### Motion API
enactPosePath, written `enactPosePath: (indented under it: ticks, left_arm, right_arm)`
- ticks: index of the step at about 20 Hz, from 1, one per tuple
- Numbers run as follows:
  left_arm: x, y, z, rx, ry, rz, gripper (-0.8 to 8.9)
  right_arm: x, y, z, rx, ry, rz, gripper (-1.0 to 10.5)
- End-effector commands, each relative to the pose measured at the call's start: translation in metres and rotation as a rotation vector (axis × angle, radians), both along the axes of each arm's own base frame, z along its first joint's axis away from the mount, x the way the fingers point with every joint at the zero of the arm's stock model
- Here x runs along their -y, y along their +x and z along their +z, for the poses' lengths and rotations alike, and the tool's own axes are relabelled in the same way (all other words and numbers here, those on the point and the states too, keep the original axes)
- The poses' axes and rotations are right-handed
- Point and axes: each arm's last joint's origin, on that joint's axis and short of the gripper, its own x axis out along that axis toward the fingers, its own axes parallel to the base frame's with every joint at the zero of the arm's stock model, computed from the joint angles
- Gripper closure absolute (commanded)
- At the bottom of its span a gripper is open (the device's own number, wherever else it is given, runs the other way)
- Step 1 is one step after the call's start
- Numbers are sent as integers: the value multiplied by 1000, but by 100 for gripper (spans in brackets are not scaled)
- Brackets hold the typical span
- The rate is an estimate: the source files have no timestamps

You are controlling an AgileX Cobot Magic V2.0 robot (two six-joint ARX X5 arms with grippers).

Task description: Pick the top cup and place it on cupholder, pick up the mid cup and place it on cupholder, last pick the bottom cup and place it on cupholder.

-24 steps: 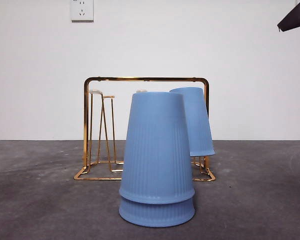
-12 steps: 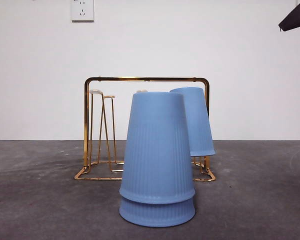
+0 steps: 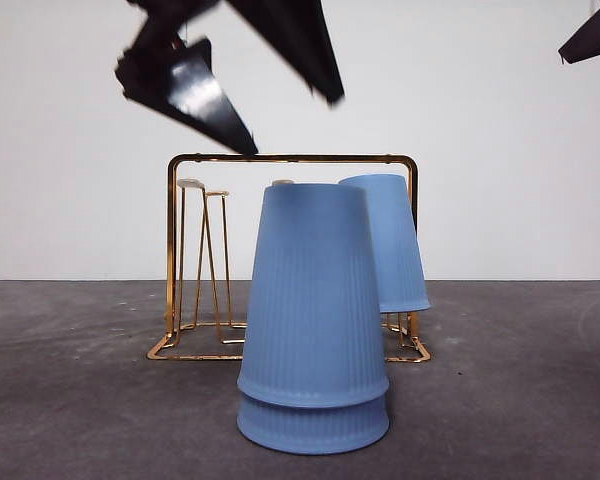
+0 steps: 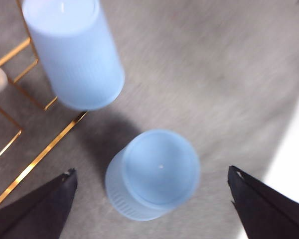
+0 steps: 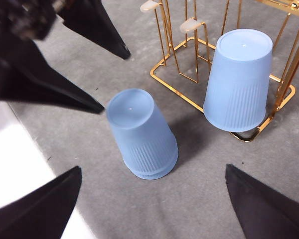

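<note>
Your left claw (image 3: pixel 255 85) hangs high over the tabletop (image 3: pixel 80 400), above and a little to the rack side of the stack (image 3: pixel 313 320), jaws spread wide with nothing between them and clear of everything. The left wrist view looks straight down on the stack's flat top, framed between the two jaw tips. The stack is two blue cups nested upside down: the upper cup (image 3: pixel 314 290) sits over the lower cup (image 3: pixel 313 428), whose rim band shows beneath it. It stands on the grey tabletop in front of the cupholder (image 3: pixel 292 158), near it but not touching. One more blue cup (image 3: pixel 395 245) already hangs inverted on a peg at one end of the gold wire cupholder, its rim off the tabletop. The other pegs (image 3: pixel 191 184) stand bare with pale tips. Your right claw (image 5: pixel 152 199) waits up high, well off to the side, jaws spread and empty; in the front view it shows only as a black tip at the top corner.
</note>
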Motion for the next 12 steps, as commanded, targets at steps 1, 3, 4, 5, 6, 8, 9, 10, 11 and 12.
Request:
enactPosePath:
  ticks: [1, 3, 4, 5, 6, 8, 9, 10, 11, 12]
  left_arm:
    - [14, 2, -4, 40, 27, -22, 333]
    - [22, 4, -10, 45, 42, -26, 333]
    - [25, 5, -14, 47, 51, -30, 333]
    - [27, 5, -17, 42, 59, -35, 333]
    - [29, 6, -20, 38, 68, -41, 333]
    - [31, 6, -23, 38, 82, -55, 333]
    - [32, 7, -25, 37, 86, -57, 334]
    - [33, 7, -27, 33, 91, -58, 338]
    - [34, 8, -29, 27, 98, -58, 340]
    - [34, 8, -30, 25, 100, -58, 349]
  right_arm:
    - [-1, 0, 1, -2, 9, 3, 487]
    - [-1, 0, 1, -2, 9, 3, 487]
    - [-1, 0, 1, -2, 9, 3, 487]
    - [-1, 0, 1, -3, 9, 3, 487]
    - [-1, 0, 1, -2, 9, 3, 487]
    - [-1, 0, 1, -2, 9, 3, 487]
    - [-1, 0, 1, -2, 9, 3, 487]
    - [-1, 0, 1, -2, 9, 3, 487]
    - [-1, 0, 1, -2, 9, 3, 487]
    - [-1, 0, 1, -2, 9, 3, 487]
